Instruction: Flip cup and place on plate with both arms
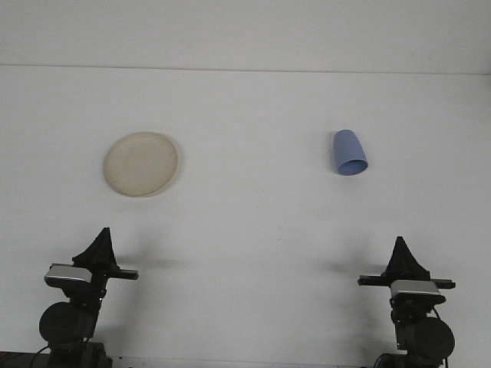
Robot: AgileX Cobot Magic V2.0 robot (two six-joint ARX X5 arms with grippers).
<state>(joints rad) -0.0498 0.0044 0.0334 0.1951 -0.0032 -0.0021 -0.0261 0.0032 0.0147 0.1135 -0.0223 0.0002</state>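
Front view. Blue cup point(350, 152) rests on the white table point(253, 230) at about 2 o'clock from table centre, wider end toward the camera; upright or inverted cannot be told. Cream plate point(142, 163) lies at about 10 o'clock, well apart from the cup. Left gripper point(100, 244) sits at 7 o'clock, right gripper point(400, 255) at 5 o'clock. Each tapers to a single dark point, so both look closed and hold nothing. Cup lies well beyond the right gripper at its 11 o'clock, untouched.
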